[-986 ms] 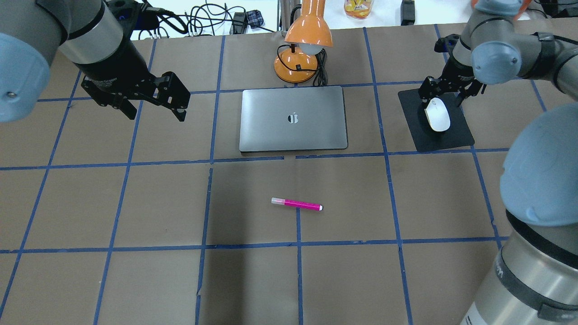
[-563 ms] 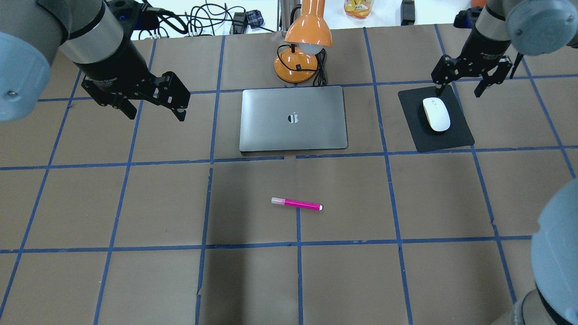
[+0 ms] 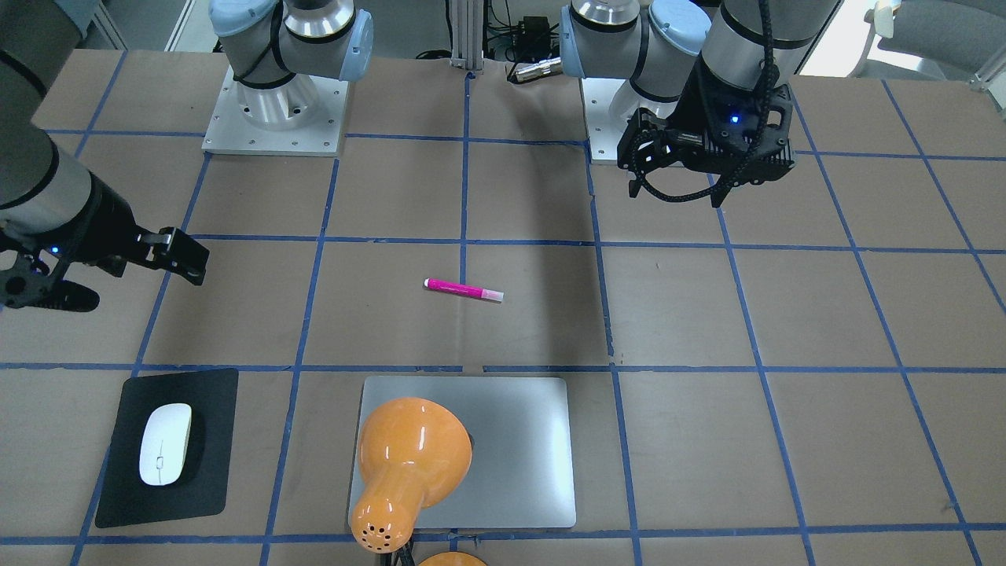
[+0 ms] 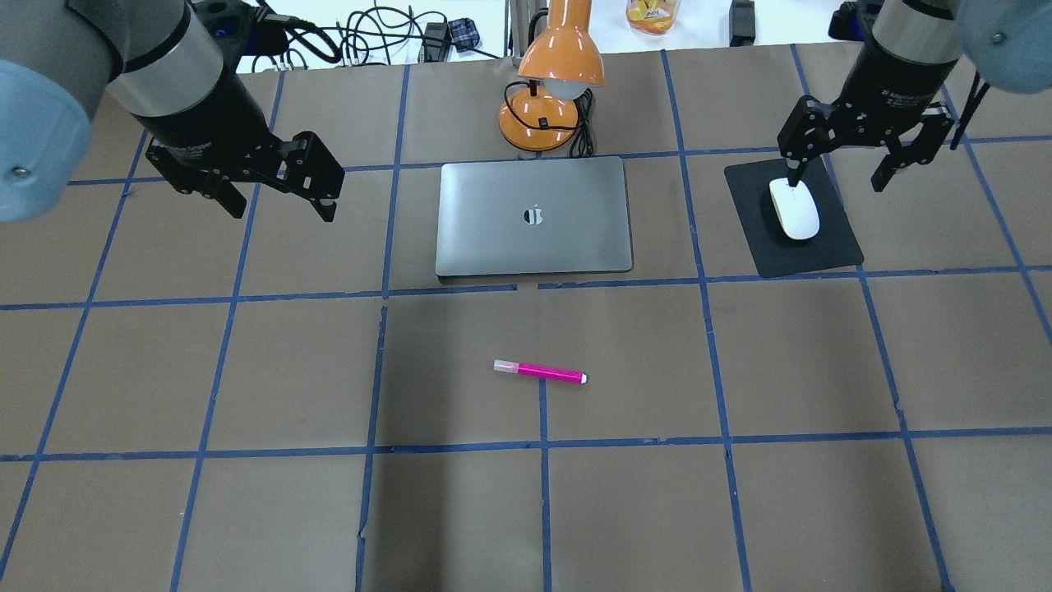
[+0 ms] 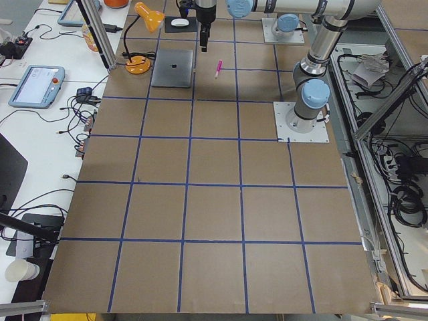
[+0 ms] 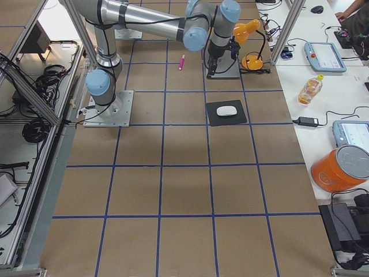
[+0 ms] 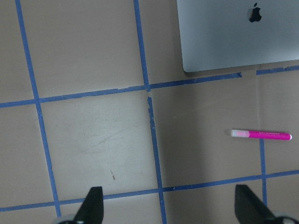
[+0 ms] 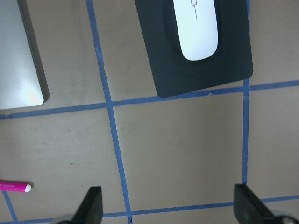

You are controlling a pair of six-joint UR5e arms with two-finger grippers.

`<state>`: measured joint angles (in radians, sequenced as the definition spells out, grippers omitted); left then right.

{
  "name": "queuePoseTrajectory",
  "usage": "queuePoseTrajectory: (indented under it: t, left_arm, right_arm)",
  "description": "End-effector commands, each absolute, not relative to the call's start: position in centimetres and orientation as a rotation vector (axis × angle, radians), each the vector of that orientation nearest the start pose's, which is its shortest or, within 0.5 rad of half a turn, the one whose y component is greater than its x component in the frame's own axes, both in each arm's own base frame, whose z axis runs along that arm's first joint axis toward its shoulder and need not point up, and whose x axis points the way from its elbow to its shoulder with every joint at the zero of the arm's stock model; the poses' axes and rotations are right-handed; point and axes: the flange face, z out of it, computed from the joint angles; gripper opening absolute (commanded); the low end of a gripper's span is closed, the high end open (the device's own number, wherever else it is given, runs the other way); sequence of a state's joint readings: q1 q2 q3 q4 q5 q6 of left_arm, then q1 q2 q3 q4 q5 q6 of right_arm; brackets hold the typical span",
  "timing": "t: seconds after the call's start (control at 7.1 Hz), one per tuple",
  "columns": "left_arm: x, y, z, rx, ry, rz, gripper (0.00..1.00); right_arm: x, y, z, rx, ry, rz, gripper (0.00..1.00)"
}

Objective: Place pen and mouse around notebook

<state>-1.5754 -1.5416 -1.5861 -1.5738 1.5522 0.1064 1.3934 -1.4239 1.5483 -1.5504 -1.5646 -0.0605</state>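
The silver notebook (image 4: 534, 215) lies shut at the table's far middle. The magenta pen (image 4: 540, 372) lies flat on the brown paper in front of it, pale cap pointing left. On a black mat (image 4: 830, 247) to the notebook's right rests the white mouse (image 4: 795, 210). My right gripper (image 4: 838, 168) hangs open high above the table on the mat's near side, holding nothing; the right wrist view shows the mouse (image 8: 196, 28) and mat (image 8: 201, 70) below it. My left gripper (image 4: 279, 193) hovers open left of the notebook; its wrist view shows the pen (image 7: 261, 135) and the notebook's corner (image 7: 238, 32).
An orange desk lamp (image 4: 551, 90) stands just behind the notebook, its cord beside the base. In the front-facing view its shade (image 3: 409, 464) overlaps the notebook (image 3: 526, 440). Cables and a bottle lie past the far table edge. Blue tape lines grid the brown table.
My right gripper has lifted away from the mouse and its arm has swung back out to the right. The mouse, pen and left arm have not moved.
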Motion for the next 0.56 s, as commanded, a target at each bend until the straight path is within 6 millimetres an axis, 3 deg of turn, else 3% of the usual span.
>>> queuePoseTrajectory:
  t: [0.0, 0.28, 0.42]
  left_arm:
    - [-13.7, -47.9, 49.5, 0.174, 3.153, -0.021, 1.0]
    - [-13.7, -47.9, 49.5, 0.174, 3.153, -0.021, 1.0]
    - [-13.8, -47.9, 49.5, 0.177, 3.153, -0.021, 1.0]
  right_arm:
    - [4.8, -49.8, 43.3, 0.267, 3.109, 0.2, 1.0]
    - [6.6, -48.7, 45.8, 0.229, 3.189, 0.145, 1.0]
    - [8.5, -48.1, 46.0, 0.167, 3.205, 0.156, 1.0]
